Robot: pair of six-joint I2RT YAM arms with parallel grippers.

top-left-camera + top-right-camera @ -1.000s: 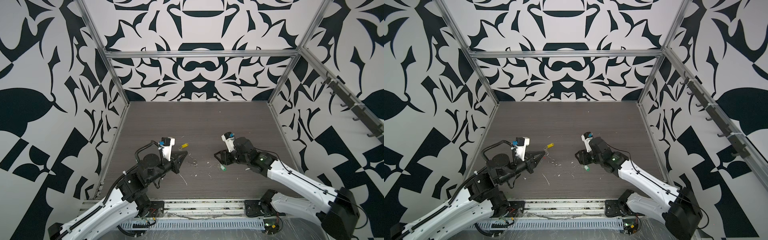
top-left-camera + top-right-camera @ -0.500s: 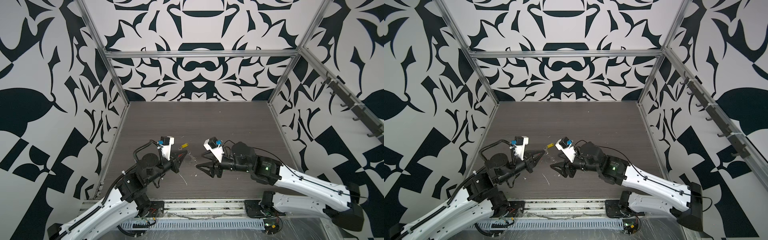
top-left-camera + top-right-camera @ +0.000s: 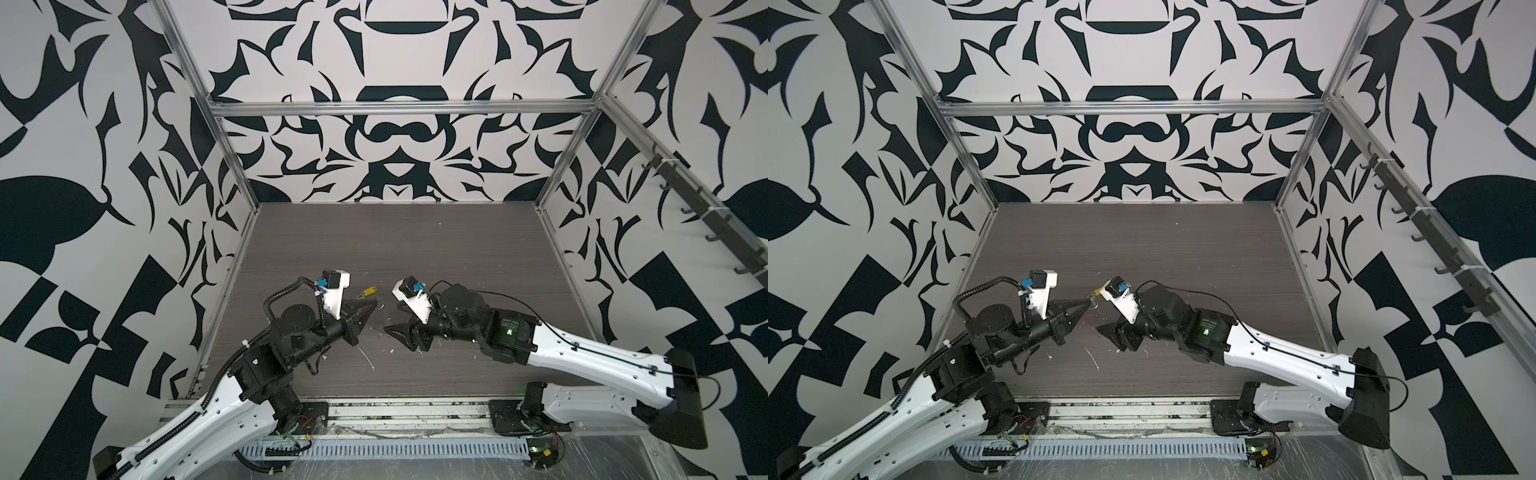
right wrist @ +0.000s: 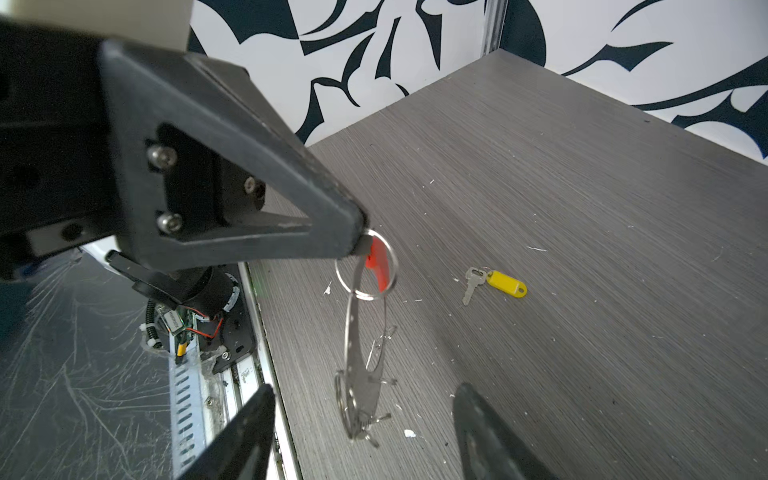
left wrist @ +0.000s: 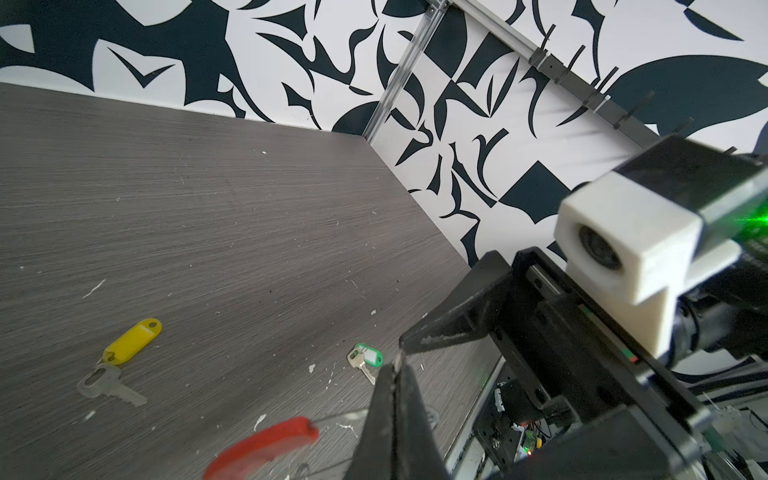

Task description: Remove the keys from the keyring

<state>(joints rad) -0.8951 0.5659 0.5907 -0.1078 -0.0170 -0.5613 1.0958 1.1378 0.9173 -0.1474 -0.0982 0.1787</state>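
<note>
1. Left tool [image 3: 373,306]: clenched on the keyring [image 4: 376,261], with the tips pinched together at its red sleeve [image 5: 266,444]. The tool is raised off the table [image 3: 415,249] and points toward mid-table.
2. Keyring: it hangs from the left tool's tips. The right wrist view shows the red sleeve right at the pinch, with a silver ring [image 4: 367,296] looped there. A thin metal loop dangles down from it. Cannot tell whether the loop's low end touches the table. In the left wrist view the sleeve is only a blurred red arc beside the clenched fingers.
3. Right tool [image 3: 397,337]: released, jaws spread wide, nothing between them. In both top views it faces the left tool across a small gap. In the right wrist view the dangling loop shows between its two fingers [image 4: 249,432], clear of both.
4. Yellow key tag [image 3: 368,292]: flat on the table and off the keyring, just past the tool tips on the back-wall side. A silver key [image 5: 109,386] is joined to one end by a tiny ring.
5. Green key tag [image 5: 369,354]: flat on the table, also off the keyring, with its own small silver key. The left wrist view shows it near the tip of a right tool finger. Not made out in the top views.
6. Table: dark wood grain, with pale flecks and scratches scattered around both tools.
</note>
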